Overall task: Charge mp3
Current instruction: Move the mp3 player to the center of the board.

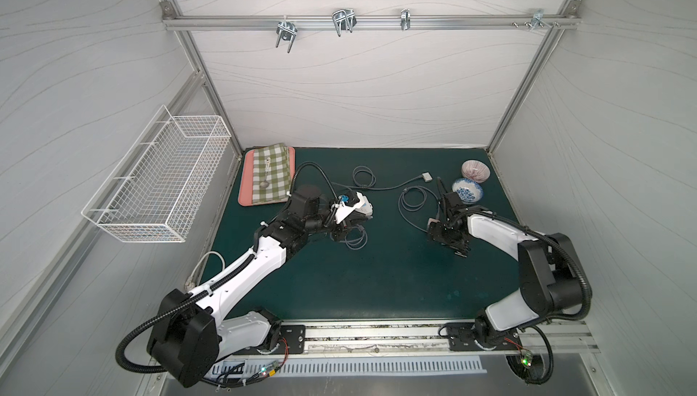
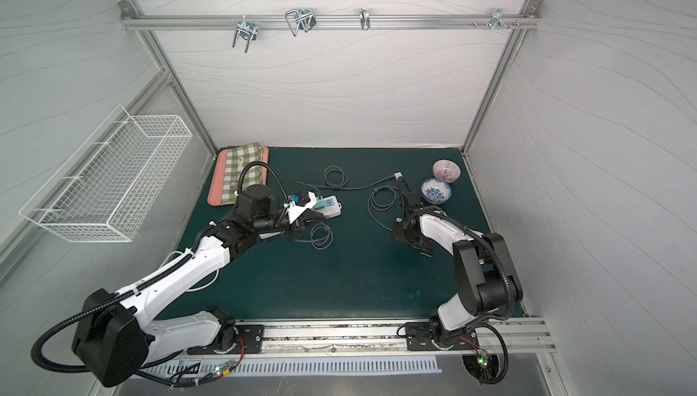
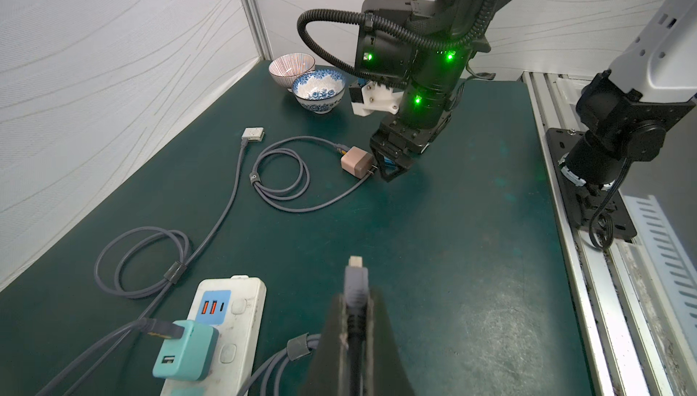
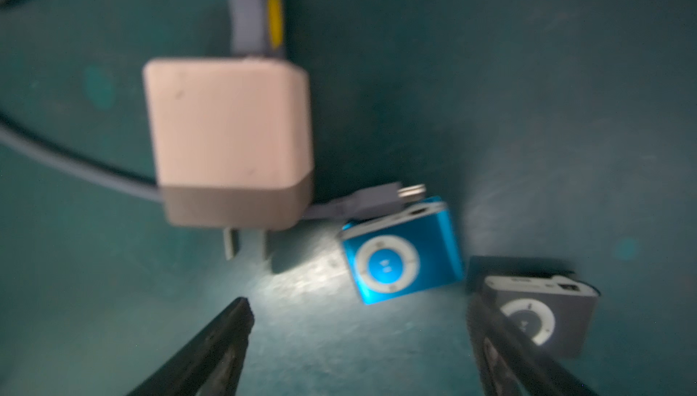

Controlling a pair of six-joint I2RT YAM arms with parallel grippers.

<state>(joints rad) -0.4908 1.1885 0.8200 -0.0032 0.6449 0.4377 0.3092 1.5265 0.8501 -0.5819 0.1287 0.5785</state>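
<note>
**Top views:** L gripper (image 1: 349,229) sits low over the green mat (image 1: 377,281) mid-table, next to the white power strip (image 2: 330,204). A grey cable coil (image 1: 356,238) is right under it. Jaw state is hard to read from up here. R gripper (image 1: 449,241) points down at the mat nr the blue bowl (image 1: 467,190), w/ the pink bowl (image 1: 476,171) just behind. The mp3s are hidden under that arm. Pink tray (image 1: 243,190) w/ checked cloth (image 1: 272,173) + spoon (image 1: 265,179) is at the back. Wire basket (image 1: 158,175) hangs on the side wall.

**Left wrist:** L gripper (image 3: 354,301) is clamped tight on the cable plug (image 3: 355,281), metal tip poking out fwd. The power strip is just beside it, w/ a teal charger (image 3: 184,352) plugged in. Across the mat, R gripper (image 3: 392,166) is down by the pink charger (image 3: 353,162).

**Right wrist (blurry):** R gripper (image 4: 358,303) has its jaws spread wide, gripping nothing. Blue mp3 (image 4: 401,252) lies flat on the mat just ahead of the gap. Grey mp3 (image 4: 543,318) is apart from it, partly behind one finger (image 4: 505,337); contact can't tell. A loose plug (image 4: 377,203) lies against the blue mp3's edge, metal tip bare. The pink charger is nr, prongs twd the gripper.
</note>
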